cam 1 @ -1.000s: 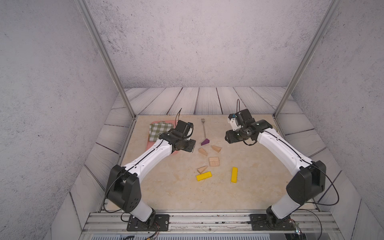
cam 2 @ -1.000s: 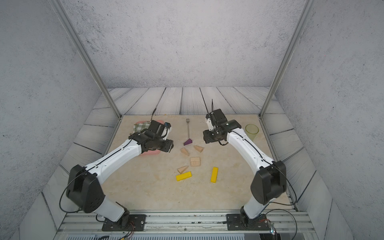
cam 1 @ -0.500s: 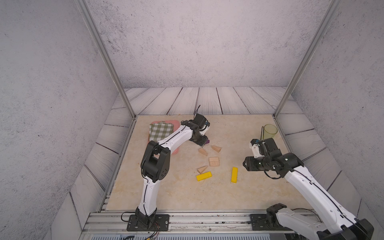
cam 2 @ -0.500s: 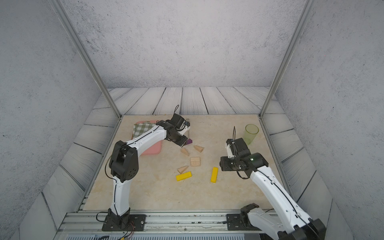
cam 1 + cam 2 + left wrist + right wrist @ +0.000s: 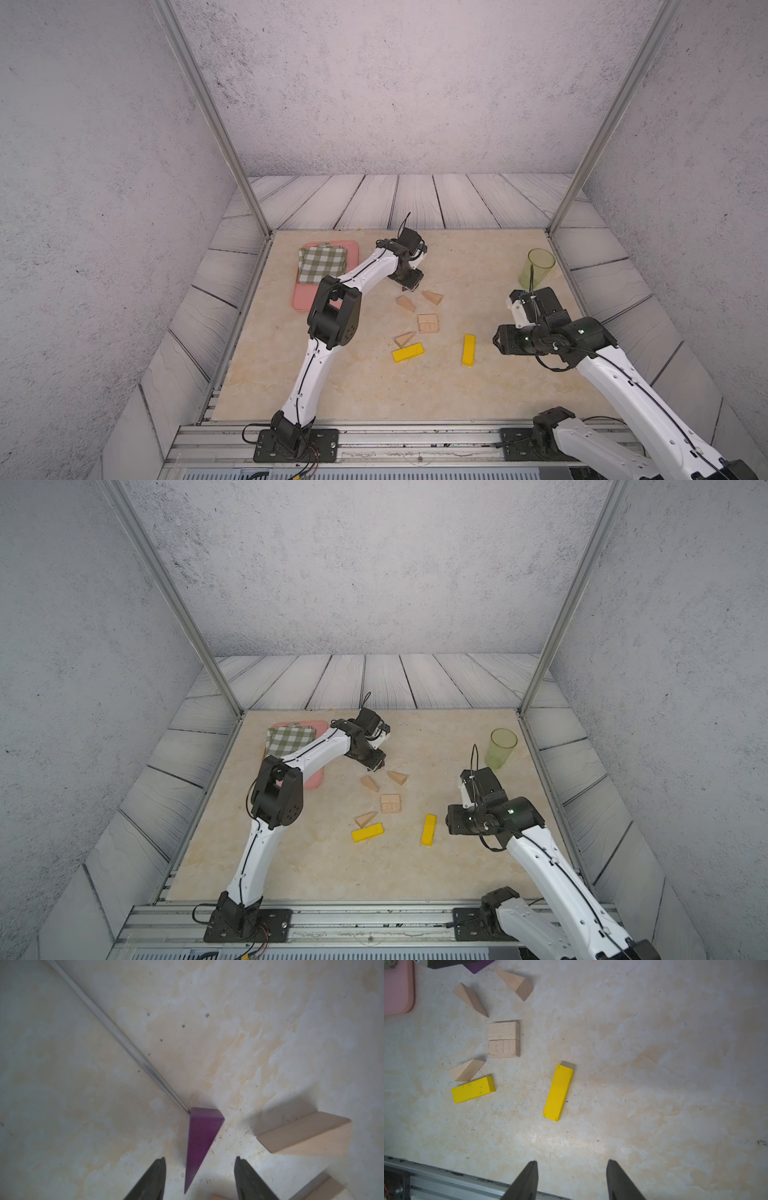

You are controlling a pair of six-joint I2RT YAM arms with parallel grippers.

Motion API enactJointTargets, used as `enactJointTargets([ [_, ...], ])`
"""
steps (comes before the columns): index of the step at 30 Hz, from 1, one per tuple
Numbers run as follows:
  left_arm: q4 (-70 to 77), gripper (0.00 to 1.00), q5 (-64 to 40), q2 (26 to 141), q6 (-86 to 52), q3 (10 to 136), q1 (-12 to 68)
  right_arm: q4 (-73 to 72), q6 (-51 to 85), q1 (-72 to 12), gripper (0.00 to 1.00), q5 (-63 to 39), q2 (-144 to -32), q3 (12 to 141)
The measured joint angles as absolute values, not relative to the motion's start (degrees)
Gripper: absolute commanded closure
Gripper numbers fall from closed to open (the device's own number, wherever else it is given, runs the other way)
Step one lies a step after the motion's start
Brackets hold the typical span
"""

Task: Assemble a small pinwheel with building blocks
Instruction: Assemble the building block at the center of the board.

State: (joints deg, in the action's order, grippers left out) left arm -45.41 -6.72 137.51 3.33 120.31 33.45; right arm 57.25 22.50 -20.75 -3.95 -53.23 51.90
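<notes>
The building blocks lie loose on the table and no pinwheel shape shows. My left gripper [image 5: 200,1159] is open, its fingers on either side of the purple wedge [image 5: 202,1138] without touching it. In both top views that gripper [image 5: 409,286] covers the wedge. Three wood wedges [image 5: 406,304] [image 5: 432,297] [image 5: 405,339] surround two pale rectangles laid together as a square [image 5: 428,323]. Two yellow bars [image 5: 408,352] [image 5: 468,350] lie nearer the front. My right gripper [image 5: 572,1161] hangs open and empty to the right of the bars [image 5: 497,341].
A metal fork handle [image 5: 124,1036] ends at the purple wedge's wide end. A pink tray [image 5: 305,297] with a green checked cloth [image 5: 322,264] sits at the back left. A green cup [image 5: 540,266] stands behind the right arm. A metal rail [image 5: 395,432] borders the front edge.
The right arm has pulled back from the table's middle to the front right, uncovering the cup. The left gripper has moved right, over the purple wedge and fork.
</notes>
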Motion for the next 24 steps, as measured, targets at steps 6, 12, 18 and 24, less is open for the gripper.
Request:
enactJointTargets([
  [6, -46.5, 0.56, -6.7, 140.4, 2.1, 122.8, 33.5, 58.1, 22.5, -20.6, 0.43, -3.9, -52.8, 51.9],
  [12, -47.1, 0.68, -6.8, 140.8, 1.4, 123.0, 33.8, 58.4, 22.5, -20.5, 0.44, -3.9, -52.8, 51.9],
  [18, -47.1, 0.79, -6.9, 140.8, 1.4, 123.2, 35.4, 58.4, 22.5, -20.4, 0.44, -3.9, -52.8, 51.9],
  [24, -47.0, 0.88, -6.9, 140.8, 1.3, 123.2, 37.9, 58.4, 22.5, -20.4, 0.44, -3.8, -52.8, 51.9],
])
